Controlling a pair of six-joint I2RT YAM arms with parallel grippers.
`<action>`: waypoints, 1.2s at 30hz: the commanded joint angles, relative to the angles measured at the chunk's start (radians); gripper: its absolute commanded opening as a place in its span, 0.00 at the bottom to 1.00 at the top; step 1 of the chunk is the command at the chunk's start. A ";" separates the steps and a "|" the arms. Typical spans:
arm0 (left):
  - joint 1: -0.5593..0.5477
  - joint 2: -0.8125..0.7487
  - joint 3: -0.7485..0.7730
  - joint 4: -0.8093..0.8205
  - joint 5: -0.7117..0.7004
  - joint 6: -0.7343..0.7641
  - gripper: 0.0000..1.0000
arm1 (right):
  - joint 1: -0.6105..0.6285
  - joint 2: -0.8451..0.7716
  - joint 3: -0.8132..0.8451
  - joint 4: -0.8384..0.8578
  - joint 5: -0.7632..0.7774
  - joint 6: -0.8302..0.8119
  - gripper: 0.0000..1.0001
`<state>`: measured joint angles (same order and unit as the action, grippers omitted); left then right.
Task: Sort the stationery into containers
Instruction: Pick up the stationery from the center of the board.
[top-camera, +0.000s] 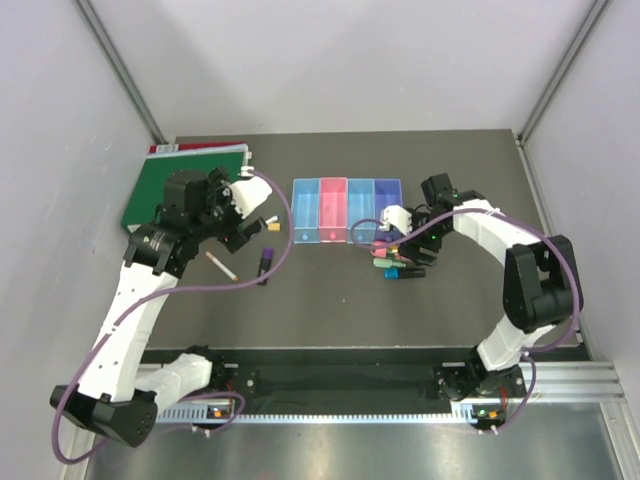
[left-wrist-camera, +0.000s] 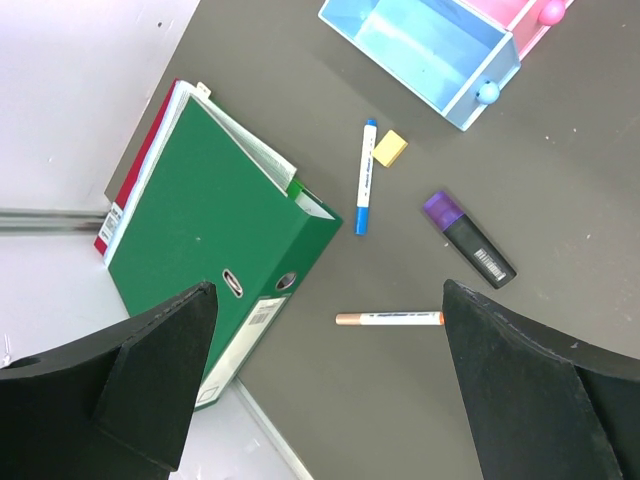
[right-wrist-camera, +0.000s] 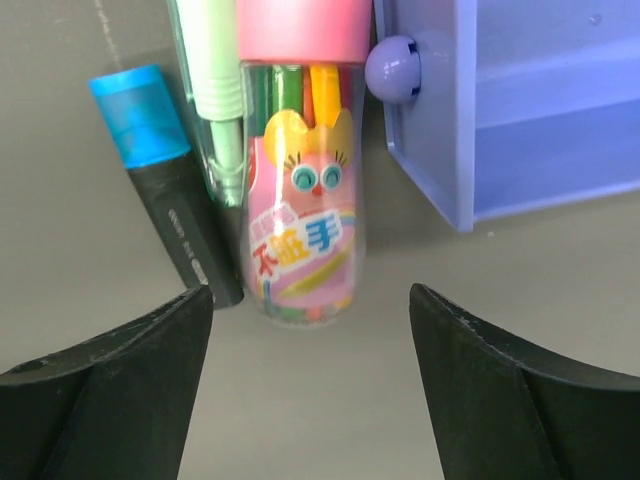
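The right gripper (right-wrist-camera: 308, 300) is held wide apart over the pink crayon tube (right-wrist-camera: 305, 220), parked by the purple bin's (right-wrist-camera: 520, 110) near end. The touching green pen (right-wrist-camera: 215, 90) could get pinched along too. The left gripper (left-wrist-camera: 328, 290) is spread as well.

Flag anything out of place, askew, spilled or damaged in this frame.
Nothing looks spilled or damaged. The green binder lies askew at the table's far left corner, apparently overhanging its edge, with pages poking out. The stationery lies loose beside the bins, not yet sorted.
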<state>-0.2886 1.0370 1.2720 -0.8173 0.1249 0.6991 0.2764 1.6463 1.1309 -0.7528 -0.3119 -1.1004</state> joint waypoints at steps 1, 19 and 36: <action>0.000 0.009 0.043 0.006 -0.005 0.005 0.99 | -0.017 0.038 0.030 0.036 -0.047 -0.019 0.78; 0.000 0.032 0.038 0.033 -0.005 0.004 0.99 | -0.017 0.119 0.044 0.084 -0.066 0.011 0.58; 0.002 0.009 -0.006 0.046 0.070 -0.045 0.99 | -0.013 -0.089 -0.062 0.075 -0.033 0.037 0.13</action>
<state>-0.2886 1.0714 1.2797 -0.8124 0.1352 0.6933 0.2657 1.6779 1.0805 -0.6861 -0.3279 -1.0760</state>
